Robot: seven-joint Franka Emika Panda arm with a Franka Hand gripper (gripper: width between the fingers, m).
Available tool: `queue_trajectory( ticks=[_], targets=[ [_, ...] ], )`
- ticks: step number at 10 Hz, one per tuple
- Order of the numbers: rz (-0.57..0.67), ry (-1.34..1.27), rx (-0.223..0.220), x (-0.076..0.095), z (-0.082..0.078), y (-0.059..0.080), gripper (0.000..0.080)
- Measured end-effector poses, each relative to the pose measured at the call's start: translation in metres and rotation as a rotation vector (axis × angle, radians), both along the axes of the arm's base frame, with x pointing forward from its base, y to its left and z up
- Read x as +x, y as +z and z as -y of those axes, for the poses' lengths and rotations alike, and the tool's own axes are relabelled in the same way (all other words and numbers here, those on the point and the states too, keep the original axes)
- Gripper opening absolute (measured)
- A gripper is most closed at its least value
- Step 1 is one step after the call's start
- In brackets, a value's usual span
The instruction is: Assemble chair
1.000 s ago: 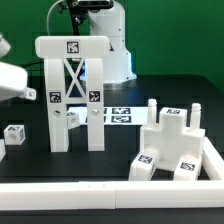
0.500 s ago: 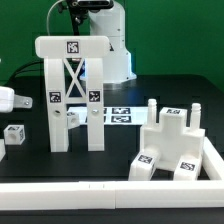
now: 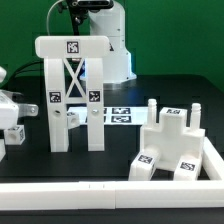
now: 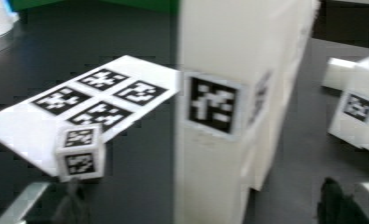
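Alignment is your main concern for this pick.

Exterior view: your pincer (image 3: 10,118) hangs at the exterior view's left edge, just above a small tagged block (image 3: 15,132) lying on the table (image 3: 35,165). That block is the loose chair part nearest you. The upright chair-back frame (image 3: 75,92) stands near it toward the exterior view's right. The pegged seat block (image 3: 172,142) sits well apart, in the corner of the border rail (image 3: 100,190). The marker board (image 3: 122,114) lies behind the frame.

I judge you should go level toward the upright frame, with its near leg between the open jaws. Grip on plain faces, and mind the frame's near leg, since a nudge could topple it.

Wrist view: the pincer looks released. Its dark fingers (image 4: 35,208) are spread wide, with nothing caught between them. The small tagged block stands beside the marker board, and the frame's leg (image 4: 225,45) rises close by.

Markings: you will find only black-and-white square tags, 4 of them visible on the marker board here. No brand name or readable writing shows in either view.
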State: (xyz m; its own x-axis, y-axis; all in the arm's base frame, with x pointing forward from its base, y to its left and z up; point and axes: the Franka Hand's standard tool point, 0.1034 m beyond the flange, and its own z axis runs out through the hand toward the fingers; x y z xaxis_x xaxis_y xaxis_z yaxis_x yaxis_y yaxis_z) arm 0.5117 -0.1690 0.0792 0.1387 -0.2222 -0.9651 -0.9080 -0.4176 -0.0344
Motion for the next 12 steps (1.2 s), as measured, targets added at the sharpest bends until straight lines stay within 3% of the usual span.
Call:
queue_trajectory(
  ticks=[2, 6, 9, 12],
  targets=[
    [-0.005, -0.150, -0.005, 0.001, -0.002, -0.007, 0.0649],
    [-0.014, -0.157, -0.003, -0.003, -0.002, -0.008, 0.0649],
    [-0.086, -0.235, -0.061, -0.008, -0.021, -0.017, 0.0649],
    [-0.063, -0.410, -0.074, -0.009, -0.016, -0.024, 0.0649]
  ],
)
